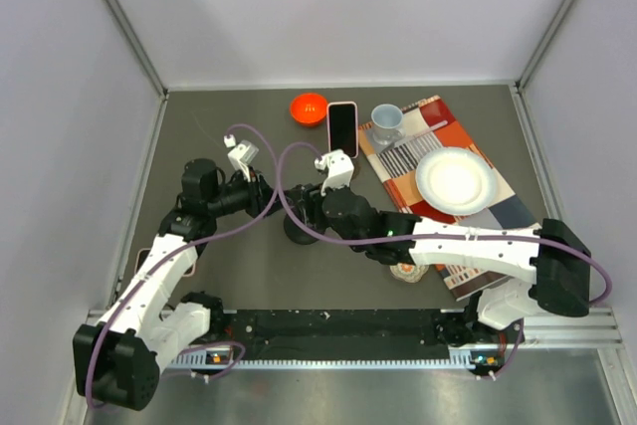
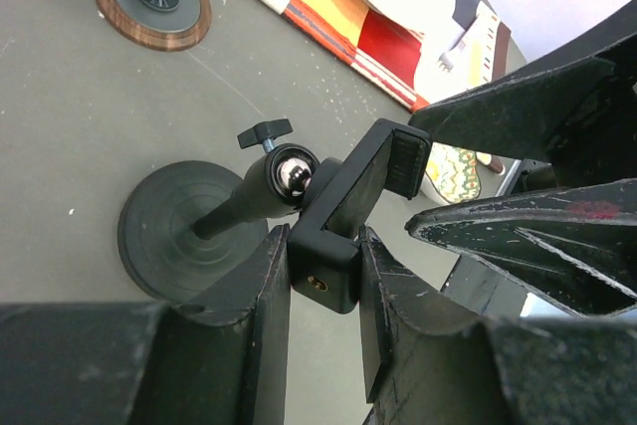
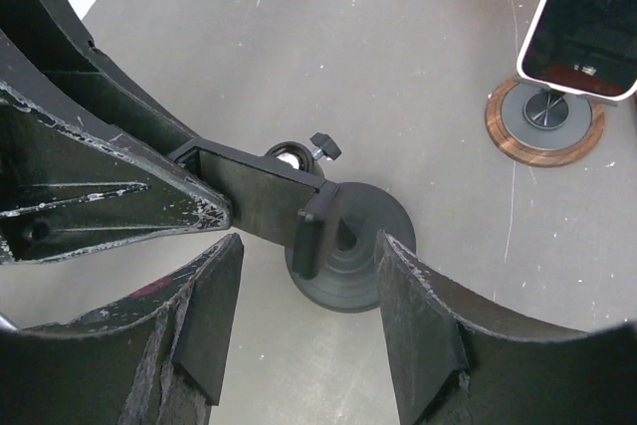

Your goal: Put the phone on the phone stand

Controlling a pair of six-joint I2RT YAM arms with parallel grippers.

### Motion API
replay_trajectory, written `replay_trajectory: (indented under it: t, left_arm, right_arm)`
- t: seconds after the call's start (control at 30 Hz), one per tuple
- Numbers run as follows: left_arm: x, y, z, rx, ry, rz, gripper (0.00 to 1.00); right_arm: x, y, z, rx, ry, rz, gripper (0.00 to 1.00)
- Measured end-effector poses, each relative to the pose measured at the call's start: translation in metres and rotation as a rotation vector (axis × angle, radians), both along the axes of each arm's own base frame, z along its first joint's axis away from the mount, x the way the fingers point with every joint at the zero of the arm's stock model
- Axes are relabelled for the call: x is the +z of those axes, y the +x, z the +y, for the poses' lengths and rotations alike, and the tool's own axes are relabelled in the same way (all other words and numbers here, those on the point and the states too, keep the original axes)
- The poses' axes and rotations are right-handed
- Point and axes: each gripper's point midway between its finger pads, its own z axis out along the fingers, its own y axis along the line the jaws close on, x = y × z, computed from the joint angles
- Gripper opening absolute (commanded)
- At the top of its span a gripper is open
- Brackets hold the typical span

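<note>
While the left gripper (image 2: 323, 244) is opening around one end of the clamp (image 2: 358, 181), the black phone stand (image 2: 174, 236) rests on the grey table (image 1: 229, 136). Its round foot sits flat. The clamp is tipped over on the shiny ball at the top of the stem.

A little to the right, the right gripper (image 3: 309, 246) is seen around the other end of the clamp. Its jaws are apart, with a gap on each side, so nothing is gripped by it.

Further to the right and further from the arm bases, an orange bowl (image 1: 308, 107) is seen, and the phone (image 1: 341, 128) is found just beside it. The phone is well apart from the black stand, and no gripper is on it. It seems to be propped on a small round base (image 3: 544, 118) with a wooden rim. Its long side is pointed away from the arms, from near to far.

The right gripper is judged to be the nearer one, so the phone is best fetched by that arm. The phone would be taken across its short side.

To the right of the phone, a cup (image 1: 387, 119) and a white plate (image 1: 453, 179) are set on a bright cloth (image 1: 408, 151).
</note>
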Motion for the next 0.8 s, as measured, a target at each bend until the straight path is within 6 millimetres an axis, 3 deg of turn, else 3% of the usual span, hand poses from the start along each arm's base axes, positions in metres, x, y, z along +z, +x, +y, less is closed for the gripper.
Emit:
replay_trajectory:
  t: [0.07, 0.13, 0.3, 0.43, 0.57, 0.7, 0.8]
  left_arm:
    - [-0.001, 0.0, 0.002, 0.004, 0.015, 0.007, 0.52]
    - [-0.002, 0.0, 0.003, 0.012, 0.027, 0.007, 0.8]
    - [-0.012, 0.001, 0.014, 0.085, 0.079, 0.042, 0.99]
    - [0.004, -0.004, 0.028, 0.192, 0.086, 0.037, 0.98]
    - [0.043, -0.007, 0.062, 0.419, 0.108, -0.047, 0.98]
    - [0.073, -0.012, 0.114, 0.708, 0.166, -0.11, 0.99]
    - [0.058, -0.012, 0.144, 0.874, 0.247, -0.043, 0.99]
  right_arm:
    - [-0.001, 0.0, 0.0, 0.002, -0.004, -0.002, 0.66]
    - [0.0, -0.001, 0.0, 0.011, -0.008, -0.004, 0.73]
    - [0.012, -0.009, -0.015, 0.038, -0.024, -0.005, 0.8]
    - [0.044, -0.021, -0.046, 0.044, 0.043, -0.043, 0.82]
    - [0.067, -0.03, -0.087, 0.011, 0.121, -0.095, 0.82]
    - [0.061, -0.032, -0.123, -0.033, 0.13, -0.126, 0.84]
    - [0.05, -0.027, -0.142, -0.061, 0.095, -0.141, 0.89]
